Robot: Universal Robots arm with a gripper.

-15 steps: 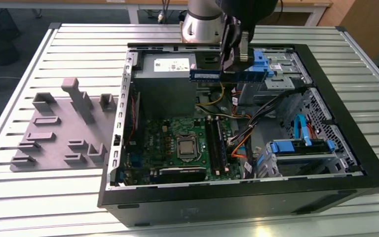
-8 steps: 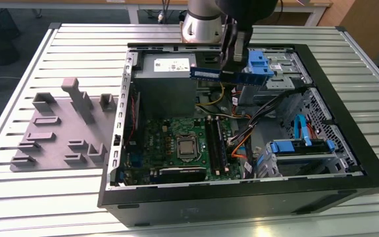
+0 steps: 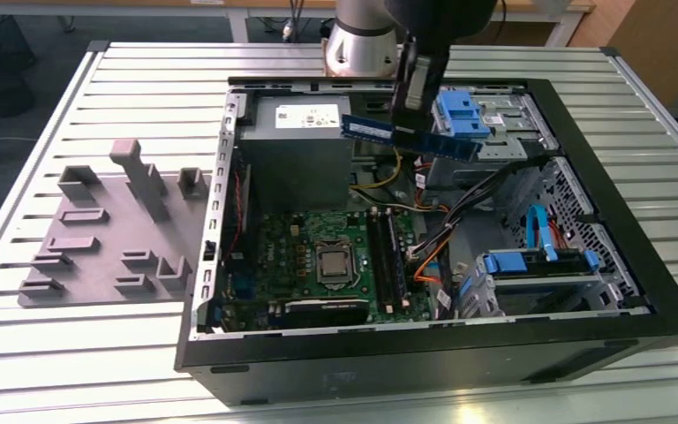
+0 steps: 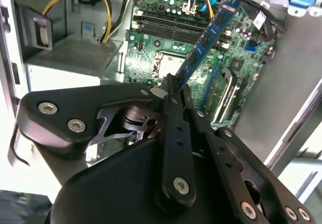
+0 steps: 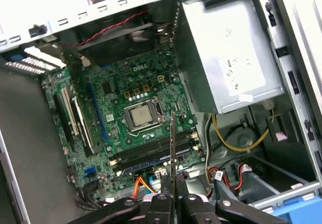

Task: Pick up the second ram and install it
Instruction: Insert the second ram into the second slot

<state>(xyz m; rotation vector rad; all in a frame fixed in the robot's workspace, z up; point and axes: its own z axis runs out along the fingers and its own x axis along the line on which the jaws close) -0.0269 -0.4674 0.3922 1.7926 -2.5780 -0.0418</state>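
The tool [image 4: 171,90] is clamped on the second ram [image 4: 209,35], its black fingers [image 4: 176,133] pinched together near the middle of the blue stick in the second wrist view. From there the stick reaches out over the open computer case, its row of dark chips showing along the flat face. In the first wrist view the same stick is seen edge-on as a thin dark line [image 5: 173,148] rising from between the two fingers [image 5: 160,206], held above the green motherboard [image 5: 126,98].

Below the stick lies the motherboard with the bare processor [image 5: 140,115] in its square socket, and just beside that the long dark memory slots [image 5: 151,153], running side by side. A yellow cable loop [image 5: 241,143] sits beyond the board's edge, next to the grey power supply [image 5: 226,53].

In the exterior view the tool [image 3: 413,88] hangs from the arm above the far part of the case [image 3: 433,349], and the second ram [image 3: 410,135] is in the air, tilted slightly, over the area between the power supply [image 3: 297,132] and the blue drive bracket [image 3: 463,115]. The memory slots [image 3: 384,256] lie nearer the camera, well apart from the stick. The case rests on a slatted metal bench [image 3: 103,353]. At the exterior view's left, a grey fixture plate [image 3: 116,230] with raised blocks lies on the bench beside the case.
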